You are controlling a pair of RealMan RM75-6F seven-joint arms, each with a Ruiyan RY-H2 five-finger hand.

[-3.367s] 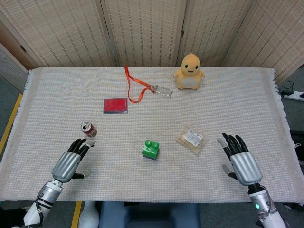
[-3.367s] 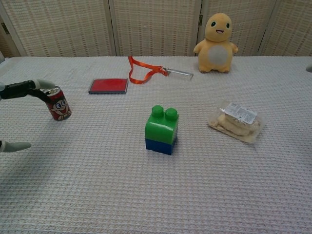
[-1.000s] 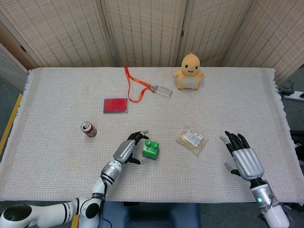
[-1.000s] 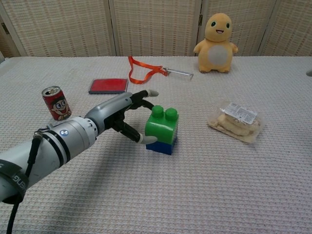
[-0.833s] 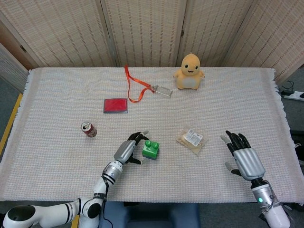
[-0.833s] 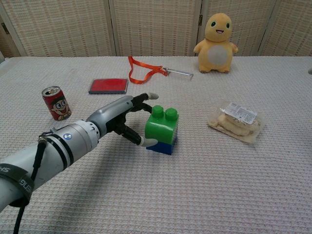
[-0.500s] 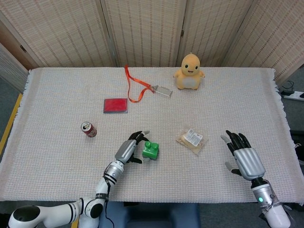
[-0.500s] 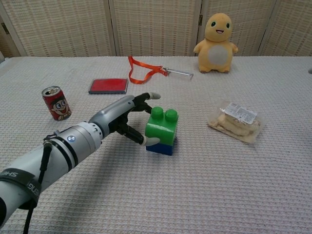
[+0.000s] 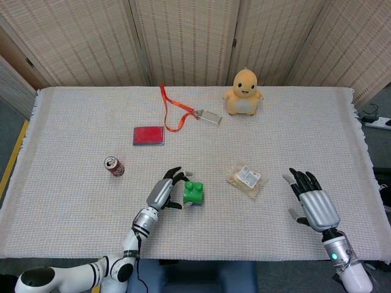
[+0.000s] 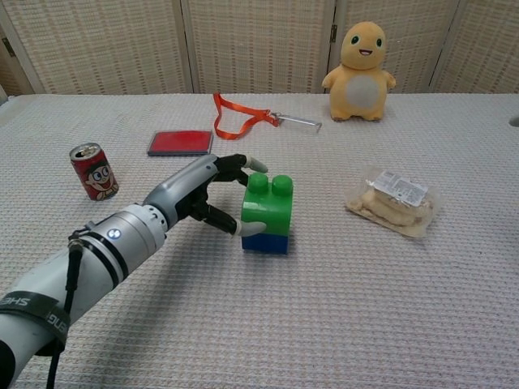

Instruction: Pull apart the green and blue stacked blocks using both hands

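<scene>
Far left on my screen is the soda can (image 10: pixel 94 171), standing upright and well away from the work, with the red card (image 10: pixel 180 142) and the orange lanyard (image 10: pixel 240 118) lying flat further back; I count them as clutter, not part of the job.

My left hand (image 10: pixel 207 197) is at the left side of the stacked blocks. Its fingers (image 10: pixel 235 165) reach the green block (image 10: pixel 268 206) near the top edge and the thumb tip presses lower on the same face, so I read it as pinching the green block, a grip that suits lifting the upper piece off. The blue block (image 10: pixel 263 242) sits under the green, resting on the table (image 10: pixel 340 324) near its middle, and the two are joined.

Right of the stack lies the snack packet (image 10: pixel 393 201), apart from it, and the yellow plush toy (image 10: pixel 362 70) stands at the back.

My right hand (image 9: pixel 313 203) hovers at the right side with fingers spread, holding nothing, well apart from the blocks. I judge it must come across to steady the blue block before I pull.
</scene>
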